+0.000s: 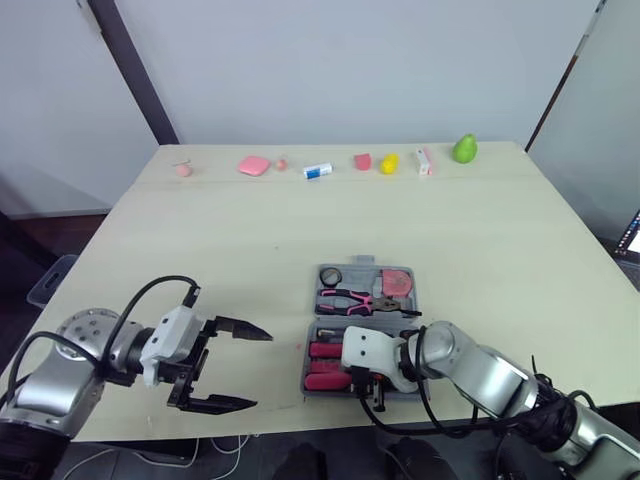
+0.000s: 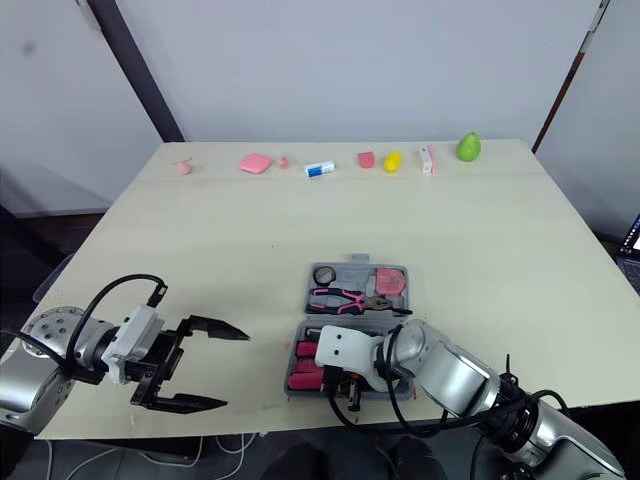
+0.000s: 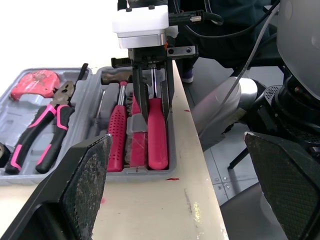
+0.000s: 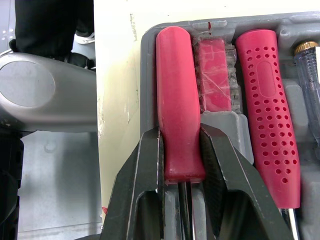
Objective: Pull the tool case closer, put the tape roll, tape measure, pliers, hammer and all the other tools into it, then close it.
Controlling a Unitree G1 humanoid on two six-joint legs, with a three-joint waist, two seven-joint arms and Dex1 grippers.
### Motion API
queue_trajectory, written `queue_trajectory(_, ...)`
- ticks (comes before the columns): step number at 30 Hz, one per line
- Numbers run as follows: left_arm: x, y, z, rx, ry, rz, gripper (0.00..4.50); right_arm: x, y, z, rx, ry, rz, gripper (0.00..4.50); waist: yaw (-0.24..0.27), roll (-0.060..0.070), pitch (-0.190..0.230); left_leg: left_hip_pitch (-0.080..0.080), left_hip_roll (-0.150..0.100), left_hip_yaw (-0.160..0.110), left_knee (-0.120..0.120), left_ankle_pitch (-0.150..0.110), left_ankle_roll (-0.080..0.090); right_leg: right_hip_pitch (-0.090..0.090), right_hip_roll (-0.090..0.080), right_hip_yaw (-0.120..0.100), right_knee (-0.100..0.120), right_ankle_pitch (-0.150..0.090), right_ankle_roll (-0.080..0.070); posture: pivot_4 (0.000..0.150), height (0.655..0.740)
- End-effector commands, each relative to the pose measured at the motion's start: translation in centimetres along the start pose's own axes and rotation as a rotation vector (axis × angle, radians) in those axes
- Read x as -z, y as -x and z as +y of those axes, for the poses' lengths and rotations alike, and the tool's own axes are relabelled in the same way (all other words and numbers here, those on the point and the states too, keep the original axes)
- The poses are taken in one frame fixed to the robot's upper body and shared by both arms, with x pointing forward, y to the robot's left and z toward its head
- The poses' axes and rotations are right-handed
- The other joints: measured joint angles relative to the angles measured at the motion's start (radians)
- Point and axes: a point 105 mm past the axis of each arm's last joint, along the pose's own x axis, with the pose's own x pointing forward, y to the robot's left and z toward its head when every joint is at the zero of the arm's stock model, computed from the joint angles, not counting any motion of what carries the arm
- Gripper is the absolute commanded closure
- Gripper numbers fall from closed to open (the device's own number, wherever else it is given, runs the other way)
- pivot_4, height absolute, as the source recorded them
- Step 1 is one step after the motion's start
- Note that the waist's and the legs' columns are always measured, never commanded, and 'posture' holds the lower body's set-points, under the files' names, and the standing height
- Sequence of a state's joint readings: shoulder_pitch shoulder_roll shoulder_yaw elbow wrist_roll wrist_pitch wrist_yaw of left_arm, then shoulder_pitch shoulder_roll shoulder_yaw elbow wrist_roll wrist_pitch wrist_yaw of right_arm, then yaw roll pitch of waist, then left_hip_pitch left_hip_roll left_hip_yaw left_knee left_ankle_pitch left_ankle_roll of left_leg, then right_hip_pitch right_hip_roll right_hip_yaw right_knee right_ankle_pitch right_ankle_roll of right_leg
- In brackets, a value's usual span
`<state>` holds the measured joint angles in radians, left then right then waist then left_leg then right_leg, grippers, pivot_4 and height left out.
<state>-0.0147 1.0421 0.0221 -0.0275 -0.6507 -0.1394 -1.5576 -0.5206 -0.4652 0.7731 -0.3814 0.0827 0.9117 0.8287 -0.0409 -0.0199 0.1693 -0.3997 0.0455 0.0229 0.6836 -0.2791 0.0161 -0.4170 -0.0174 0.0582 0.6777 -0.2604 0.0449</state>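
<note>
The grey tool case (image 1: 414,294) lies open near the table's front edge. Its far half holds the tape roll (image 1: 331,275), the red tape measure (image 1: 397,281) and the pink-handled pliers (image 1: 350,299). The near half holds a hammer with a perforated red handle (image 3: 116,131) and a red-handled screwdriver (image 3: 156,132). My right gripper (image 4: 181,137) reaches down over that near half, its fingers (image 4: 147,165) shut on the end of the screwdriver's handle. My left gripper (image 1: 262,369) hovers open left of the case, holding nothing.
A row of small items lines the far edge: a pink pad (image 1: 253,165), a white-and-blue tube (image 1: 317,171), a yellow piece (image 1: 389,163) and a green pear (image 1: 464,149). The case's near wall sits close to the front edge of the table (image 1: 200,250).
</note>
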Motion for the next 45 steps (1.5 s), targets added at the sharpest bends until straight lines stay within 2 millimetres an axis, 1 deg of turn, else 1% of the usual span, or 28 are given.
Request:
queue_trajectory(1, -0.6, 0.3, -0.5, 0.052, -0.039, 0.005, 0.00, -0.4, -0.1, 0.0, 0.004, 0.028, -0.010, 4.04, 0.000, 0.000, 0.000, 0.000, 0.000, 0.000, 0.000, 0.000, 0.000, 0.000, 0.000, 0.000, 0.000, 0.000, 0.000, 0.150, 0.7400)
queue_trajectory(2, -0.5, 0.3, -0.6, 0.051, -0.037, 0.004, 0.00, -0.3, 0.0, 0.0, 0.005, 0.029, -0.010, 3.02, 0.000, 0.000, 0.000, 0.000, 0.000, 0.000, 0.000, 0.000, 0.000, 0.000, 0.000, 0.000, 0.000, 0.000, -0.001, 0.150, 0.7400)
queue_trajectory(4, -0.4, 0.3, -0.6, 0.049, -0.033, 0.002, 0.00, -0.4, 0.1, -0.2, 0.017, 0.027, -0.021, 2.36, 0.000, 0.000, 0.000, 0.000, 0.000, 0.000, 0.000, 0.000, 0.000, 0.000, 0.000, 0.000, 0.000, 0.000, -0.001, 0.150, 0.7400)
queue_trajectory(5, -0.4, 0.3, -0.6, 0.047, -0.031, 0.002, 0.00, -0.6, 0.3, -0.3, 0.016, 0.026, -0.035, 1.76, 0.000, 0.000, 0.000, 0.000, 0.000, 0.000, 0.000, 0.000, 0.000, 0.000, 0.000, 0.000, 0.000, 0.000, -0.001, 0.150, 0.7400)
queue_trajectory(6, -0.3, 0.3, -0.6, 0.046, -0.029, 0.003, 0.00, -0.8, 0.4, -0.2, 0.014, 0.021, -0.049, 1.63, 0.001, 0.000, 0.000, 0.000, 0.000, 0.000, 0.000, 0.000, 0.000, 0.000, 0.000, 0.000, 0.000, 0.000, -0.001, 0.150, 0.7400)
queue_trajectory(7, -0.3, 0.4, -0.6, 0.045, -0.028, 0.003, 0.00, -1.0, 0.5, -0.2, 0.012, 0.020, -0.060, 1.12, 0.001, 0.000, 0.000, 0.000, 0.000, 0.000, 0.000, 0.000, 0.000, 0.000, 0.000, 0.000, 0.000, 0.000, -0.001, 0.150, 0.7400)
queue_trajectory(9, -0.2, 0.4, -0.7, 0.043, -0.027, 0.003, 0.00, -1.4, 0.9, -0.1, 0.004, 0.025, -0.096, 0.72, 0.001, 0.000, 0.000, 0.000, 0.000, 0.000, 0.000, 0.000, 0.000, 0.000, 0.000, 0.000, 0.000, 0.000, -0.001, 0.150, 0.7400)
queue_trajectory(11, -0.1, 0.4, -0.6, 0.041, -0.026, 0.003, 0.00, -1.7, 1.2, -0.1, 0.003, 0.009, -0.125, 0.72, 0.002, 0.000, 0.000, 0.000, 0.000, 0.000, 0.000, 0.000, 0.000, 0.000, 0.000, -0.001, 0.000, 0.000, -0.001, 0.150, 0.7400)
queue_trajectory(18, 0.2, 0.6, -0.5, 0.032, -0.023, 0.001, 0.00, -2.4, 2.1, -0.7, 0.030, 0.086, -0.313, 0.72, 0.002, 0.000, 0.000, 0.000, 0.000, 0.000, 0.000, 0.000, 0.000, 0.000, 0.000, -0.001, 0.000, 0.000, -0.001, 0.150, 0.7400)
queue_trajectory(19, 0.2, 0.6, -0.5, 0.031, -0.022, 0.001, 0.00, -2.4, 2.2, -0.8, 0.042, 0.086, -0.337, 1.27, 0.002, 0.000, 0.000, 0.000, 0.000, 0.000, 0.000, 0.000, 0.000, 0.000, 0.000, -0.001, 0.000, 0.000, -0.001, 0.150, 0.7400)
queue_trajectory(20, 0.2, 0.6, -0.5, 0.030, -0.022, 0.001, 0.00, -2.1, 2.2, -0.9, 0.046, 0.085, -0.344, 1.56, 0.002, 0.000, 0.000, 0.000, 0.000, 0.000, 0.000, 0.000, 0.000, 0.000, 0.000, -0.001, 0.000, 0.000, -0.001, 0.150, 0.7400)
queue_trajectory(21, 0.2, 0.7, -0.5, 0.029, -0.022, 0.000, 0.00, -1.8, 2.2, -0.9, 0.043, 0.086, -0.342, 2.07, 0.002, 0.000, 0.000, 0.000, 0.000, 0.000, 0.000, 0.000, 0.000, 0.000, 0.000, -0.001, 0.000, 0.000, -0.001, 0.150, 0.7400)
queue_trajectory(22, 0.2, 0.7, -0.4, 0.028, -0.022, 0.000, 0.00, -1.5, 2.1, -0.9, 0.041, 0.086, -0.339, 2.38, 0.002, 0.000, 0.000, 0.000, 0.000, 0.000, 0.000, 0.000, 0.000, 0.000, 0.000, -0.001, 0.000, 0.000, -0.001, 0.150, 0.7400)
queue_trajectory(23, 0.2, 0.8, -0.4, 0.027, -0.021, 0.000, 0.00, -1.3, 2.0, -0.9, 0.042, 0.091, -0.339, 2.56, 0.002, 0.000, 0.000, 0.000, 0.000, 0.000, 0.000, 0.000, 0.000, 0.000, 0.000, -0.001, 0.000, 0.000, -0.001, 0.150, 0.7400)
queue_trajectory(25, 0.2, 0.8, -0.4, 0.026, -0.019, 0.000, 0.00, -1.0, 1.9, -0.7, 0.032, 0.085, -0.347, 3.34, 0.003, 0.000, 0.000, 0.000, 0.000, 0.000, 0.000, 0.000, 0.000, 0.000, 0.000, -0.001, 0.000, 0.000, -0.001, 0.150, 0.7400)
queue_trajectory(26, 0.2, 0.9, -0.5, 0.025, -0.018, 0.001, 0.00, -0.9, 1.9, -0.6, 0.029, 0.082, -0.352, 3.61, 0.002, 0.000, 0.000, 0.000, 0.000, 0.000, 0.000, 0.000, 0.000, 0.000, 0.000, -0.001, 0.000, 0.000, -0.001, 0.150, 0.7400)
queue_trajectory(28, 0.3, 1.0, -0.5, 0.024, -0.017, 0.002, 0.00, -0.2, 1.7, -0.5, 0.019, 0.062, -0.350, 4.42, 0.003, 0.000, 0.000, 0.000, 0.000, 0.000, 0.000, 0.000, 0.000, 0.000, 0.000, -0.001, 0.000, 0.000, -0.001, 0.150, 0.7400)
queue_trajectory(31, 0.4, 1.0, -0.6, 0.025, -0.015, 0.004, 0.00, 0.8, 1.3, -0.4, 0.009, 0.044, -0.333, 4.48, 0.003, 0.000, 0.000, 0.000, 0.000, 0.000, 0.000, 0.000, 0.000, 0.000, 0.000, -0.001, 0.000, 0.000, -0.001, 0.150, 0.7400)
queue_trajectory(33, 0.4, 1.0, -0.6, 0.025, -0.015, 0.004, 0.00, 2.1, 0.9, -0.2, 0.002, 0.018, -0.299, 4.48, 0.003, 0.000, 0.000, 0.000, 0.000, 0.000, 0.000, 0.000, 0.000, 0.000, 0.000, -0.001, 0.000, 0.000, -0.001, 0.150, 0.7400)
queue_trajectory(37, 0.5, 1.1, -0.6, 0.024, -0.014, 0.004, 0.00, 3.0, 0.4, -0.1, 0.006, -0.042, -0.298, 4.48, 0.003, 0.000, 0.000, 0.000, 0.000, 0.000, 0.000, 0.000, 0.000, 0.001, 0.000, -0.001, 0.000, 0.000, -0.001, 0.150, 0.7400)
queue_trajectory(40, 0.5, 1.1, -0.5, 0.021, -0.014, 0.005, 0.00, 4.4, -0.1, 0.0, 0.008, -0.059, -0.252, 4.48, 0.002, 0.000, 0.000, 0.001, 0.000, 0.000, 0.000, 0.000, 0.000, 0.001, 0.000, -0.001, 0.000, 0.000, -0.001, 0.150, 0.7400)
queue_trajectory(43, 0.4, 1.2, -0.5, 0.019, -0.012, 0.004, 0.00, 4.8, -0.2, 0.1, 0.012, -0.085, -0.256, 4.48, 0.003, -0.001, 0.000, 0.002, 0.000, 0.000, 0.000, 0.000, 0.000, 0.002, 0.000, -0.001, 0.000, 0.000, -0.001, 0.150, 0.7400)
queue_trajectory(45, 0.4, 1.2, -0.5, 0.016, -0.006, 0.002, 0.00, 4.5, 0.1, 0.1, 0.021, -0.080, -0.277, 4.48, 0.003, -0.001, 0.000, 0.002, 0.000, 0.000, 0.000, 0.000, 0.000, 0.002, 0.000, -0.001, 0.000, 0.000, -0.001, 0.150, 0.7400)
